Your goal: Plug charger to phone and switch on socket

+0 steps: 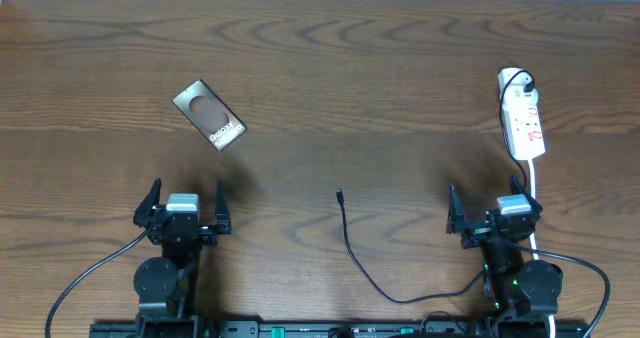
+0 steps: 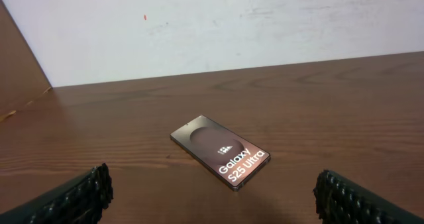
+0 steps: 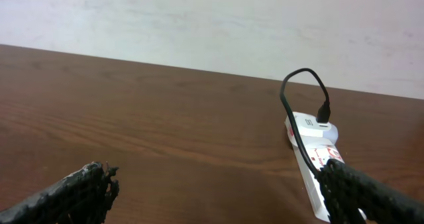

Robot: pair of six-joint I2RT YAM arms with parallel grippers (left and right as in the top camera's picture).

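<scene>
Both arms sit at the near edge, nothing picked up. Left end effector (image 1: 187, 193) is wide and empty, and so is the right end effector (image 1: 487, 196). The phone (image 1: 209, 115) lies flat on the surface (image 1: 350, 78), face up, skewed, ahead of the left end effector and a little to its right, well apart from it. The charger (image 1: 350, 243) tip lies loose about midway between the two end effectors, roughly level with their fingertips; its cable trails back toward the right arm's base. The socket (image 1: 523, 118) is ahead of the right end effector, slightly to its right, with a black plug seated at its far end. I can't tell the switch state from here. I read this as the first step not yet begun: grabbing the charger tip. The next move needs a narrow pinch just behind the tip, aligned with the cable. The left arm will probably have to steady the phone, since it looks free to slide when the tip pushes in.
</scene>
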